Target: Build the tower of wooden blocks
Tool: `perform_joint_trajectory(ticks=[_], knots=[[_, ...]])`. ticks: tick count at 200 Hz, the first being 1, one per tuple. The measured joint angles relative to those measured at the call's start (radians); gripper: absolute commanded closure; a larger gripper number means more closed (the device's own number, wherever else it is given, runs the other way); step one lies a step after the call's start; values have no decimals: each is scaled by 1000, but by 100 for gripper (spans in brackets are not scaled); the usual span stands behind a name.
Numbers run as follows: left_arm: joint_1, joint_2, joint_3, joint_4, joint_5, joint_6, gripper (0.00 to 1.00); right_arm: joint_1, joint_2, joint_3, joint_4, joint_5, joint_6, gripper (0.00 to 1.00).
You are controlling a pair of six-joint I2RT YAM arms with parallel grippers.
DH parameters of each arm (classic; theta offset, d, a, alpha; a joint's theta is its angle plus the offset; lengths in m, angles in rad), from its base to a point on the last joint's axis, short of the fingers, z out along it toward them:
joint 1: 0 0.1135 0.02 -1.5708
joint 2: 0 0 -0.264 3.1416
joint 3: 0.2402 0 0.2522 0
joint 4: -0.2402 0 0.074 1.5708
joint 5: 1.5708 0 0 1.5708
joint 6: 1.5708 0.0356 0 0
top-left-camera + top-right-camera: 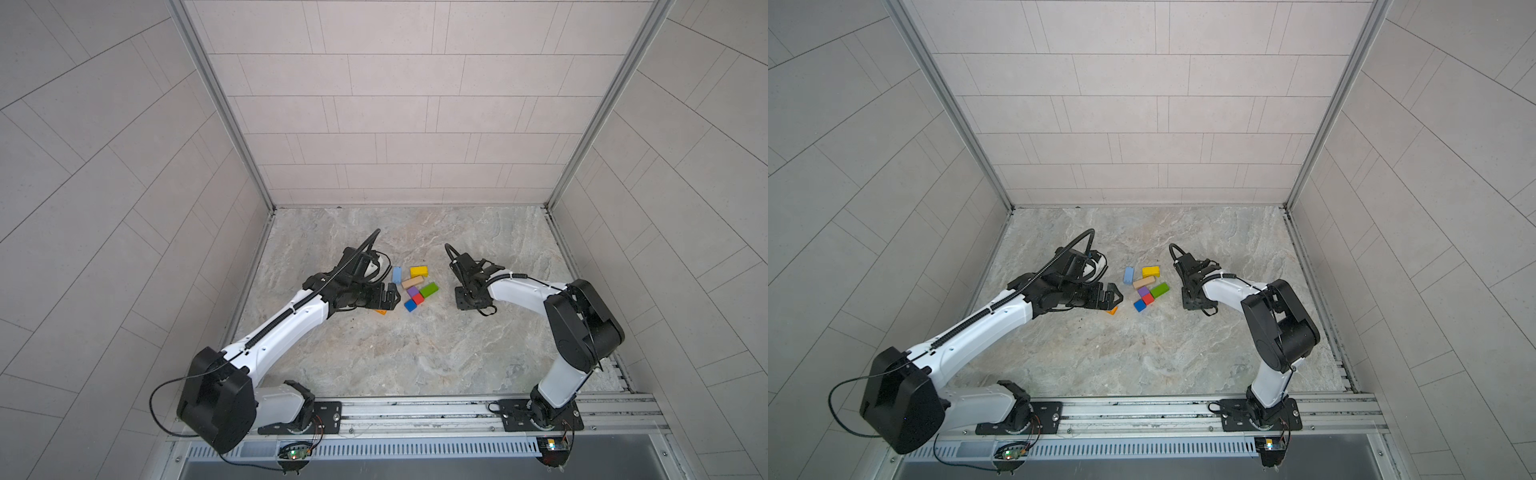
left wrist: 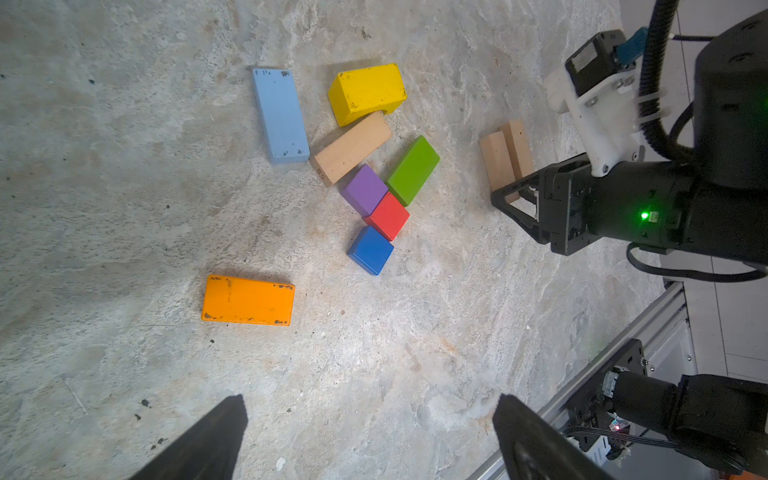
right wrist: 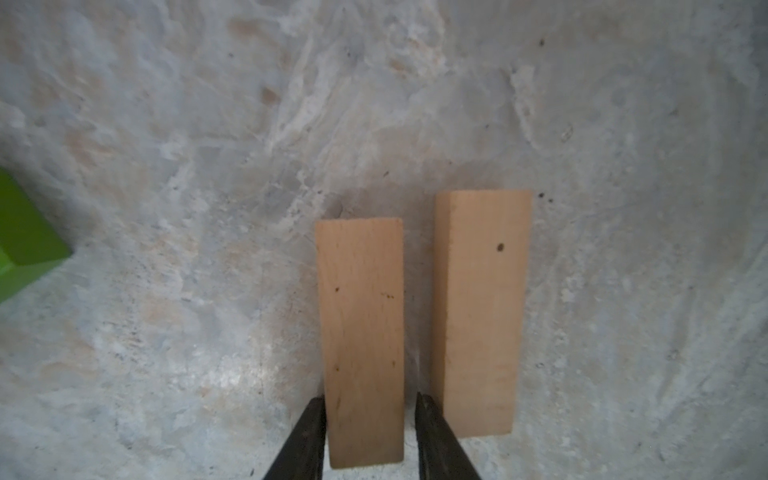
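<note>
Only two tan blocks [image 3: 478,311] are lying paired; right fingers [image 3: 303,440], barely parted, are straddling one; left fingers [image 2: 208,440] are gaping empty; nothing is stacked.

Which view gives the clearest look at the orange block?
The left wrist view: the orange block lies whole, flat and unobstructed there. In both top views only a corner of it peeks out from under the left pincer, which hides the rest. The right wrist view does not show it at all.
</note>
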Motion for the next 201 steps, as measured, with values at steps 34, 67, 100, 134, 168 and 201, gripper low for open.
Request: perform_joint_trajectory(ticks=[34,67,100,134,168,201], knots=[[-6,15,0,10,1,-12,0,-1,-42,0,-10,-18,-8,55],[-37,62,16,12,-12,-49,0,-6,-167,18,-36,-26,-25,46],[-114,160,94,13,-55,-101,0,-52,-276,48,-47,-14,-64,29],[-191,306,204,14,-116,-159,0,-140,-298,49,-58,-1,-112,14],[-252,458,314,5,-181,-206,0,-222,-275,48,-57,-5,-148,10],[-300,588,446,-31,-257,-242,0,-291,-220,24,-33,-35,-151,9]])
